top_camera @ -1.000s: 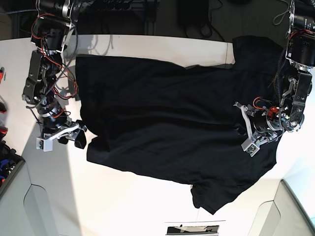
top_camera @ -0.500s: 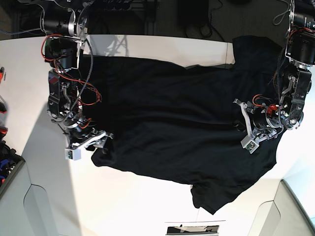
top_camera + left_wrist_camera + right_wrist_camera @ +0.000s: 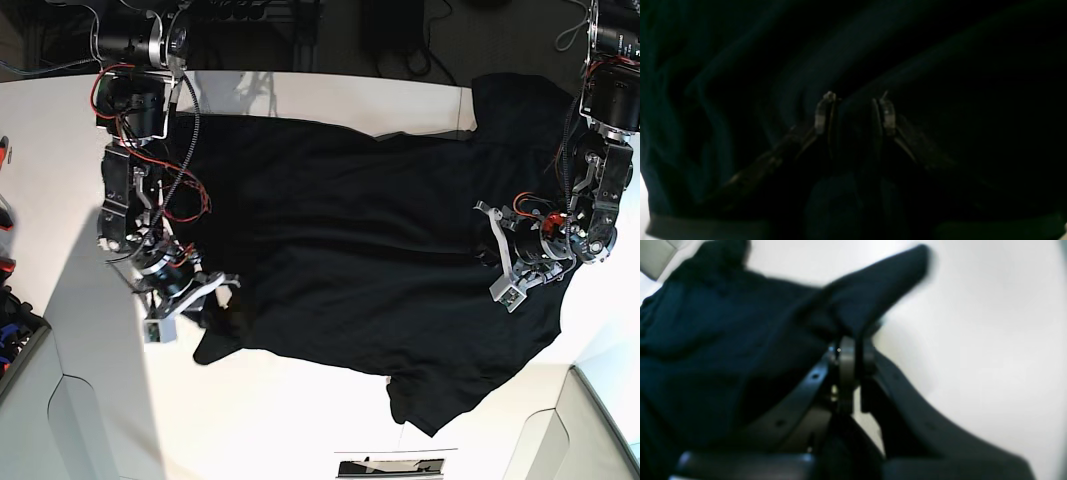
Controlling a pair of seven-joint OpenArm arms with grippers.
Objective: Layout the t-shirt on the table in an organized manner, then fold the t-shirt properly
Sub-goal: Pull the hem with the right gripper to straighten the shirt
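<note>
The black t-shirt (image 3: 350,240) lies spread over the white table (image 3: 300,420), one sleeve hanging toward the front edge. In the base view my right gripper (image 3: 228,298) sits at the shirt's left hem. The right wrist view shows that gripper (image 3: 850,346) shut on a raised flap of the t-shirt (image 3: 723,340) above the table (image 3: 973,323). My left gripper (image 3: 497,258) hovers above the shirt's right part. In the dark left wrist view its fingers stand a little apart, and the left gripper (image 3: 853,111) is part open just above the t-shirt (image 3: 940,66).
A grey bin (image 3: 20,380) with coloured items stands at the lower left beside the table. Another grey surface (image 3: 600,430) borders the lower right corner. Cables and dark equipment (image 3: 300,25) run along the back edge.
My right arm swung in from the bare table onto the shirt's left hem, its gripper shut on the fabric, and the hem corner moved right. The left arm stayed put.
</note>
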